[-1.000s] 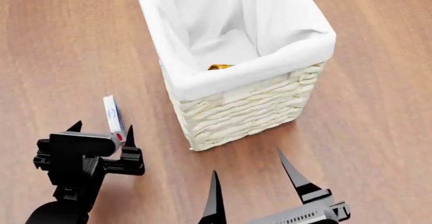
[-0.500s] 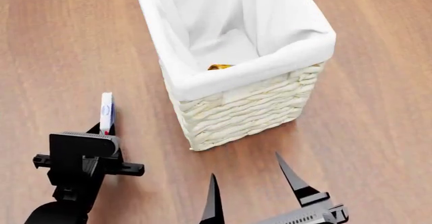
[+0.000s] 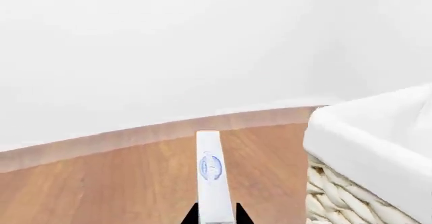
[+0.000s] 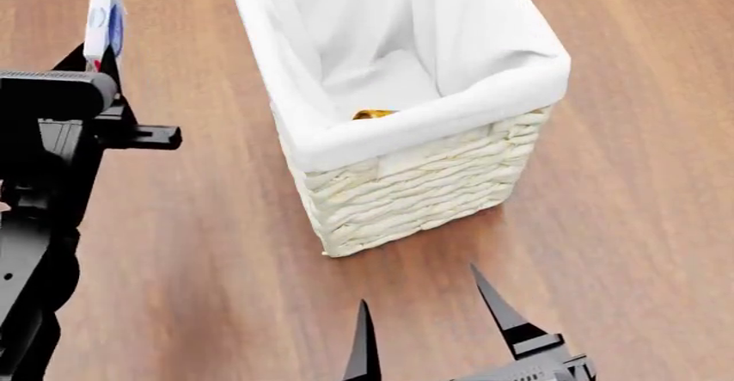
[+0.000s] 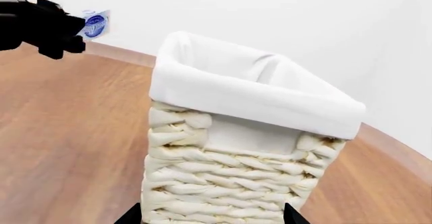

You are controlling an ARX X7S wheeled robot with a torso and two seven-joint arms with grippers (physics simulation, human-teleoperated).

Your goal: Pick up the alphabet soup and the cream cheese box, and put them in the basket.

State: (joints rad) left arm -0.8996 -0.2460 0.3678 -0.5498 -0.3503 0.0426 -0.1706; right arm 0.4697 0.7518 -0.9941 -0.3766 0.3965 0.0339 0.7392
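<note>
My left gripper [image 4: 98, 56] is raised at the left of the head view, shut on the cream cheese box [image 4: 101, 11], which it holds edge-up and clear of the floor. In the left wrist view the box [image 3: 210, 171] sticks out from between the black fingertips [image 3: 191, 215], with the basket [image 3: 368, 153] off to one side. The cream wicker basket [image 4: 413, 187] stands in the middle. Only a yellow-orange sliver of the alphabet soup [image 4: 373, 114] shows inside, behind the near rim. My right gripper [image 4: 425, 321] is open and holds nothing, low in front of the basket [image 5: 236, 148].
Brown wooden floor [image 4: 642, 226] surrounds the basket on all sides. White cloth lining [image 4: 379, 46] folds over the basket's rim. A white wall [image 3: 169, 47] rises beyond the floor's edge. The right wrist view shows the left gripper [image 5: 71, 27] with the box [image 5: 96, 24] to the left of the basket.
My left gripper has shut on the cream cheese box and lifted it from floor level high up at the basket's left. The right gripper has barely moved.
</note>
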